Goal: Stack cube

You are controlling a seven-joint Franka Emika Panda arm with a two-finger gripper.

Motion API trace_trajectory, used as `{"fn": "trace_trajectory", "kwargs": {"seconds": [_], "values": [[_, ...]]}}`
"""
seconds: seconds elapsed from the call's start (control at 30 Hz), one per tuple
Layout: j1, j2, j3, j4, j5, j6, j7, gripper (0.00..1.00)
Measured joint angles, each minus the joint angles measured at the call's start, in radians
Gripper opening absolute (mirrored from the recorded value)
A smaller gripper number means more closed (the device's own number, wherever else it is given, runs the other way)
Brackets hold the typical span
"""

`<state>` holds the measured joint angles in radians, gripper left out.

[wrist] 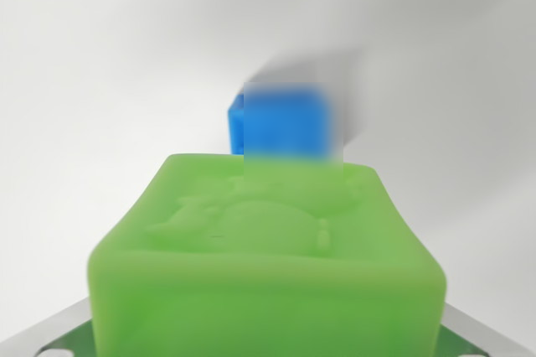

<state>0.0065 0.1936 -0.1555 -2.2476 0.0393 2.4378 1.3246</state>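
A large green cube (268, 240) with a raised figure on its top face fills the lower half of the wrist view, very close to the camera. My gripper (264, 340) is shut on it. Only grey metal finger parts (50, 332) show, at the bottom left and bottom right corners, pressed against the cube's sides. Beyond the green cube, a smaller-looking blue cube (280, 126) stands on the white surface (100, 64), just past the green cube's far edge and slightly right of centre. The blue cube is blurred, and its lower part is hidden behind the green one.
A soft grey shadow (335, 72) lies behind and to the right of the blue cube on the plain white surface. Nothing else is in view.
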Motion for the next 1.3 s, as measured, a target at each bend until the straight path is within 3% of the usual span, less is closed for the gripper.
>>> {"fn": "trace_trajectory", "kwargs": {"seconds": [0.17,0.63,1.3], "values": [[-0.003,0.006,-0.002,-0.006,0.005,0.013,0.005,0.00],[-0.003,0.096,0.002,-0.014,0.030,0.105,-0.007,0.00],[-0.011,0.199,0.016,-0.012,0.062,0.204,-0.030,0.00]]}}
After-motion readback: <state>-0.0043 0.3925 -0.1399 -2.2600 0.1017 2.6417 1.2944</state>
